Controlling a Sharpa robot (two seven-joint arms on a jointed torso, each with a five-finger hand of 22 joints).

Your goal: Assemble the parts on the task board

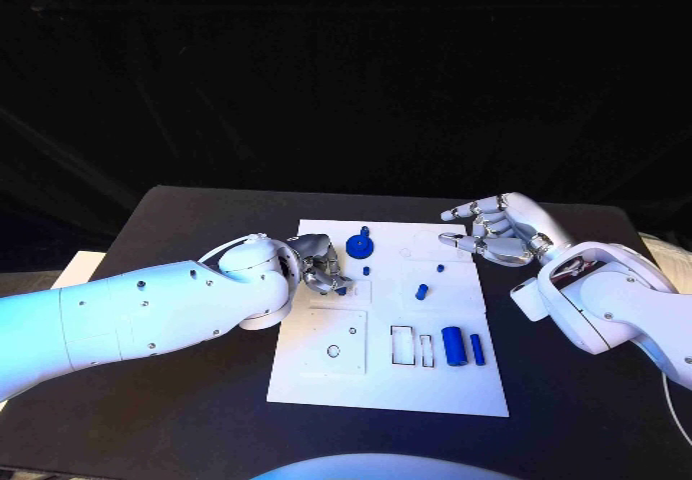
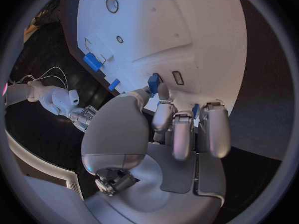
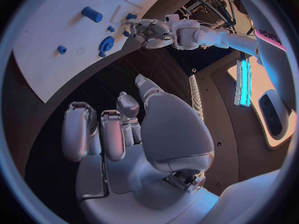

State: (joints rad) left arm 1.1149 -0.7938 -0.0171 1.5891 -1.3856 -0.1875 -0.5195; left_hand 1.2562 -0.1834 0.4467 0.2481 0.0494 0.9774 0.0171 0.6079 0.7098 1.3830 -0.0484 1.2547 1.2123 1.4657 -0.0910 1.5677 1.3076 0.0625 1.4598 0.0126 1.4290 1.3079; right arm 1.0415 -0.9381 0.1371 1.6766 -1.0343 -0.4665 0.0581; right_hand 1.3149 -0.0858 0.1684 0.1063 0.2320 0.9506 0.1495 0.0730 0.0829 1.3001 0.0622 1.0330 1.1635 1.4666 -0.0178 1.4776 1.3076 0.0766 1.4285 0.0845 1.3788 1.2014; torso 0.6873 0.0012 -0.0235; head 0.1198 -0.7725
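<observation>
The white task board (image 1: 389,385) lies mid-table. My left hand (image 1: 320,266) hovers over its upper left part with fingers curled in, and a small blue part (image 1: 342,291) shows at its fingertips (image 2: 163,112), seemingly pinched. My right hand (image 1: 495,232) hangs at the board's far right corner, fingers loosely bent, thumb apart, holding nothing. Loose on the board are a blue gear-like part (image 1: 359,245), a short blue peg (image 1: 421,292), a large blue cylinder (image 1: 454,345) and a thin blue bar (image 1: 477,349). The cylinder (image 2: 93,62) and peg (image 2: 114,84) also lie beyond my left hand (image 2: 156,134).
Two tiny blue pieces (image 1: 368,270) (image 1: 438,267) sit on the board's upper half. Rectangular slots (image 1: 402,343) and a round hole (image 1: 333,351) are in its near half. Black table (image 1: 188,400) surrounds the board. The gear (image 3: 107,43) and my left hand (image 3: 149,32) lie past my right hand (image 3: 124,134).
</observation>
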